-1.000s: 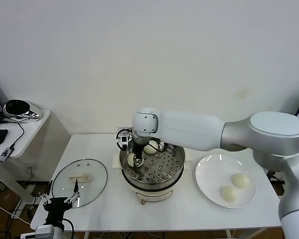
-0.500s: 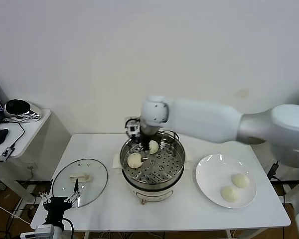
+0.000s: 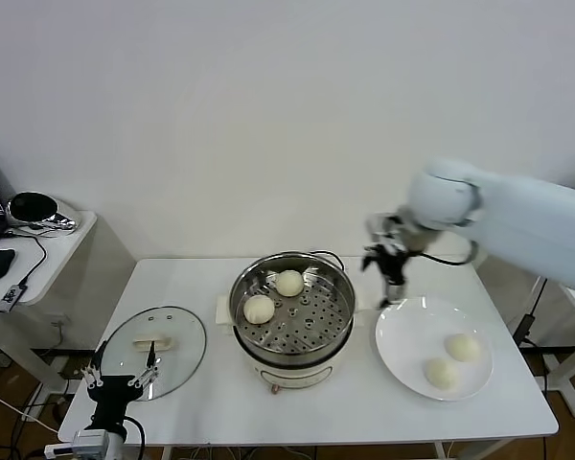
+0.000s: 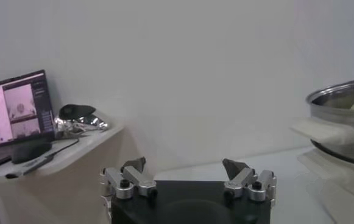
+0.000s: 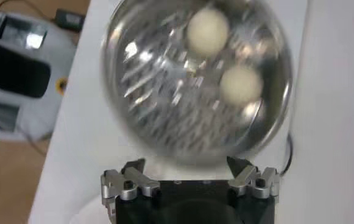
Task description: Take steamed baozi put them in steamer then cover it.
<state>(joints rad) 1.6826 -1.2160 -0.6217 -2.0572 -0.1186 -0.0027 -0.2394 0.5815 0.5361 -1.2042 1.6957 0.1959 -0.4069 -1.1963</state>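
Between the steamer (image 3: 292, 314) and the white plate (image 3: 401, 337), raised above the table (image 3: 364, 402), I see my right gripper (image 3: 393, 284) hanging with its fingers spread and nothing between them; the right wrist view confirms this, with both fingertips apart and the steamer (image 5: 198, 85) below and beyond them. Two steamed baozi already sit on the perforated tray inside the pot: one at the far side (image 3: 289, 283) and one toward the left (image 3: 259, 309), close together but not touching. From the wrist camera the same pair show as pale rounds (image 5: 208, 30) and (image 5: 240, 84). Two more baozi lie on the plate to the right of the steamer, one farther (image 3: 462, 347) and one nearer (image 3: 441, 373), just beside each other. I see the glass lid (image 3: 154, 352) lying flat on the table to the left of the steamer, only a small gap from it. My left gripper (image 3: 121, 385) sits parked well above the table at the near left edge by the lid, its fingers (image 4: 134, 165) released and holding nothing.
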